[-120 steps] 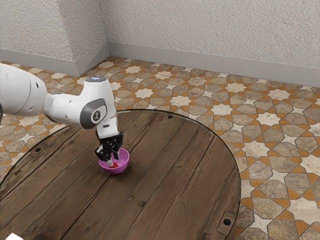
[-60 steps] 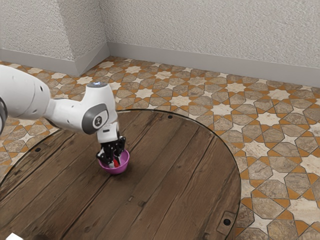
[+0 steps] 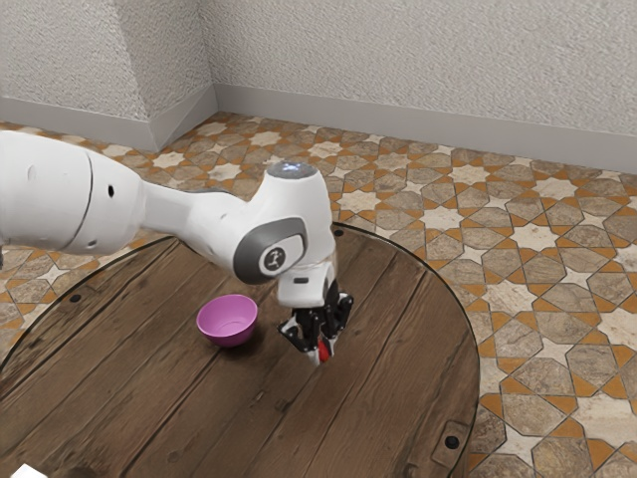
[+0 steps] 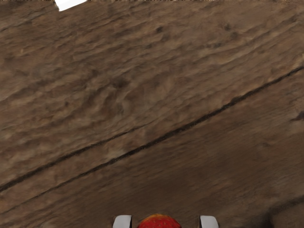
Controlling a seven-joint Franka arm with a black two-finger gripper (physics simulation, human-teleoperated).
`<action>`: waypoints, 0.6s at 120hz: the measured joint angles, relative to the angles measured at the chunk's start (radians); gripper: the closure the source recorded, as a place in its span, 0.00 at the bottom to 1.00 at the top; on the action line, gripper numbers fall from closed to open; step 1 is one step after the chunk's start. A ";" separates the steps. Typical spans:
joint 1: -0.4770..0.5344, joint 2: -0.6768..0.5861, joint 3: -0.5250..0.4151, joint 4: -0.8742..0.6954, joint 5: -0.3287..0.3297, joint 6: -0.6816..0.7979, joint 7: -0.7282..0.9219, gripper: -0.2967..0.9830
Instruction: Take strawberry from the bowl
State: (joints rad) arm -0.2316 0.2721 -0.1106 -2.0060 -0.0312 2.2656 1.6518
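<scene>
My gripper (image 3: 323,352) is over the wooden table, to the exterior view's right of the pink bowl (image 3: 227,323). The red strawberry (image 3: 323,349) is held between its two fingertips, out of the bowl. The bowl stands upright with its inside showing. In the wrist view the top of the strawberry (image 4: 159,222) lies between the pale fingertips of the gripper (image 4: 165,222); its lower part is cut off by the view's edge. How high the strawberry is above the wood, I cannot tell.
The round plank table (image 3: 388,398) has a dark metal rim beyond my hand. A white object (image 3: 28,471) lies at the exterior view's lower left corner, away from the bowl.
My gripper has moved out of the bowl toward the exterior view's right, and the strawberry has travelled with it. The bowl has stayed where it was.
</scene>
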 joint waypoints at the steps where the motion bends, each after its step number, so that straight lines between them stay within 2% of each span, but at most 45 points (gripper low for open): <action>1: -0.001 0.004 0.000 0.001 -0.001 0.001 -0.001 0.80; 6: -0.004 0.015 -0.001 0.003 -0.003 0.006 -0.006 0.80; 26: -0.006 0.025 -0.001 0.005 -0.004 0.004 -0.026 0.53; 40: -0.004 0.005 0.002 0.001 -0.004 -0.001 -0.040 0.40; 48: 0.003 -0.102 0.023 -0.005 0.008 -0.051 -0.079 0.36; 59: 0.003 -0.314 0.076 0.023 0.063 -0.205 -0.212 0.31; 72: 0.013 -0.425 0.119 0.136 0.099 -0.400 -0.395 0.28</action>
State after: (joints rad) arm -0.2186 -0.1533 0.0080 -1.8699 0.0682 1.8661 1.2570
